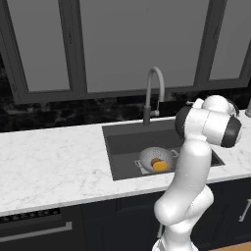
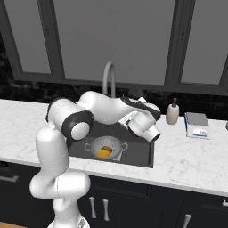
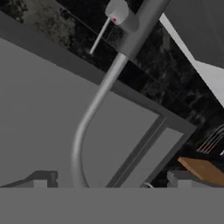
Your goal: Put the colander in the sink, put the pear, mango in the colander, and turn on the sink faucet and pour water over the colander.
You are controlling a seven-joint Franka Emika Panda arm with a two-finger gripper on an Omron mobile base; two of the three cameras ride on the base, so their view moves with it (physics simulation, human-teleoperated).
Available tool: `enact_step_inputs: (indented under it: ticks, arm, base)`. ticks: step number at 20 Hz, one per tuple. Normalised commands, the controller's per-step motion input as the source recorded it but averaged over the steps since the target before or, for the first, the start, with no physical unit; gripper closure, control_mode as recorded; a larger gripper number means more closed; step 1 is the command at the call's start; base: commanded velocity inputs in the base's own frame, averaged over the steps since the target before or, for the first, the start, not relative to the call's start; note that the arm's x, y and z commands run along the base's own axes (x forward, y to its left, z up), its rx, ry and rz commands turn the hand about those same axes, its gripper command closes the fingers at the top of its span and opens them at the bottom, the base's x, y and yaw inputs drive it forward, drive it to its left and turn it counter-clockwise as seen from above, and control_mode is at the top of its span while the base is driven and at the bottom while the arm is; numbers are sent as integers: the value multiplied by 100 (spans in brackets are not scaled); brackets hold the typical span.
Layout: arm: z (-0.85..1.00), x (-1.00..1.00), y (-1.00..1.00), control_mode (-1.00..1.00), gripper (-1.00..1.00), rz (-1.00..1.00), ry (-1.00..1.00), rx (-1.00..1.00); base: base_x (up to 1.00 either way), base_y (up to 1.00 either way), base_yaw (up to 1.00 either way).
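Observation:
The colander sits in the dark sink, toward its front. Inside it lies the orange-yellow mango, with the darker pear just behind it. The grey gooseneck faucet rises at the back rim. My arm reaches over the basin. The gripper is open, a little right of the faucet's stem and pointing at it. In the rolled hand view the faucet runs between my spread fingertips, its lever knob at the top. Nothing is held.
White marble counter runs on both sides of the sink. A small soap bottle and a flat box stand on the counter to the right. Dark-framed windows and a black backsplash lie close behind the faucet.

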Motion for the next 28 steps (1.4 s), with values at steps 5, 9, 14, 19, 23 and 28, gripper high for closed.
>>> enact_step_inputs:
  ticks: [5, 9, 14, 19, 23, 28]
  arm:
    - [-25, 33, 0, -100, -100, 0, 0, 5]
    - [-19, 25, 9, -100, -100, 0, 0, -6]
    - [-5, 27, 6, -100, -100, 0, 12, -10]
    - [0, 25, 7, -100, -100, 0, 19, 0]
    - [0, 16, 39, -100, -100, -7, 14, 0]
    - [-6, 10, 39, -100, -100, -11, 9, 2]
  base:
    - [0, 0, 0]
    - [0, 0, 0]
    - [0, 0, 0]
    - [0, 0, 0]
    - [0, 0, 0]
    - [0, 0, 0]
